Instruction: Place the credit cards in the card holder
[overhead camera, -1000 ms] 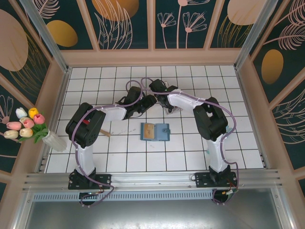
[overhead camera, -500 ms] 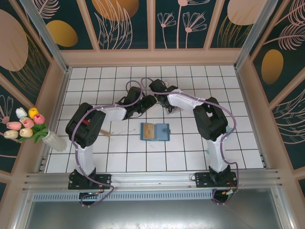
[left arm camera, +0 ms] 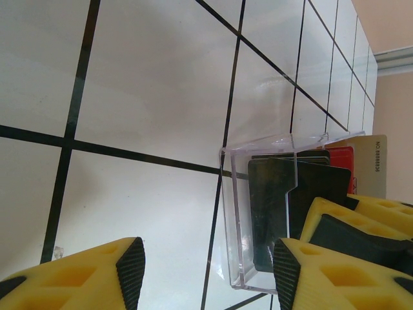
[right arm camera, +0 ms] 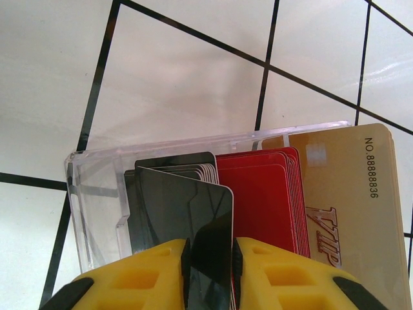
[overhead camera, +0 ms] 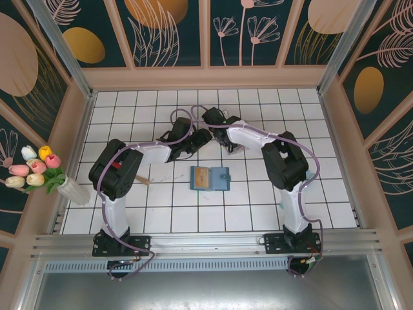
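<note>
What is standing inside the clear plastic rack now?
The clear rack holds black cards, red cards and a tan VIP card. The right gripper is closing on the front black card; its yellow fingers cover the lower edges.

You see the card holder [overhead camera: 210, 178] flat on the tiled table [overhead camera: 193, 219], near its middle. Behind it stands the clear rack [right arm camera: 97, 194], the credit cards [right arm camera: 258, 194] upright inside. The right gripper [right arm camera: 210, 265] is at the rack, the front card [right arm camera: 187, 213] between its fingers; the left gripper [left arm camera: 206, 268] is just beside.

Clear rack [right arm camera: 97, 194] and right claw [right arm camera: 210, 261], closing on a black card [right arm camera: 184, 213], crowd the left claw [left arm camera: 208, 274]; bare tiles [left arm camera: 148, 97] beyond.
</note>
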### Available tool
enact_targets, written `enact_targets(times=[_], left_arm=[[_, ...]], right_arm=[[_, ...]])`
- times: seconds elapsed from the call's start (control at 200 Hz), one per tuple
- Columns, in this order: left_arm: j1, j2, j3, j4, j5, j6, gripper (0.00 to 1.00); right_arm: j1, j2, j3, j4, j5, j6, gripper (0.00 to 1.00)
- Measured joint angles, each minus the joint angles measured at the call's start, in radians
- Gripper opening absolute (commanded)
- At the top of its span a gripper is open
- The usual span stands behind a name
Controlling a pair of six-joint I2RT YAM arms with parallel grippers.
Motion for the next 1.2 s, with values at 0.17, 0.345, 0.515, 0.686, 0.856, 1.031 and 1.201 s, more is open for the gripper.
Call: enact_targets(times=[0.17, 0.345, 0.515, 0.686, 0.856, 1.031, 1.201], left_arm=[[0.0, 0.0, 0.0, 0.0, 0.0, 0.0, 0.58], [0.0, 0.0, 0.0, 0.0, 0.0, 0.0, 0.58], [0.0, 0.0, -0.001, 0.0, 0.0, 0.0, 0.58], [0.0, 0.0, -0.003, 0.0, 0.0, 0.0, 0.58], [0.0, 0.0, -0.003, 0.0, 0.0, 0.0, 0.58], [0.0, 0.0, -0.003, 0.0, 0.001, 0.0, 0.58], [0.0, 0.0, -0.003, 0.0, 0.001, 0.0, 0.58]], right_arm=[[0.0, 0.0, 0.0, 0.0, 0.001, 0.0, 0.26], [-0.001, -0.001, 0.0, -0.001, 0.016, 0.0, 0.26], [-0.001, -0.004, 0.001, -0.007, 0.018, 0.0, 0.27], [-0.001, -0.004, 0.002, -0.009, 0.018, 0.0, 0.26], [-0.002, -0.007, 0.006, -0.016, 0.019, 0.0, 0.25], [-0.003, -0.018, 0.006, -0.02, 0.023, 0.0, 0.21], [-0.003, -0.019, 0.006, -0.022, 0.022, 0.0, 0.17]])
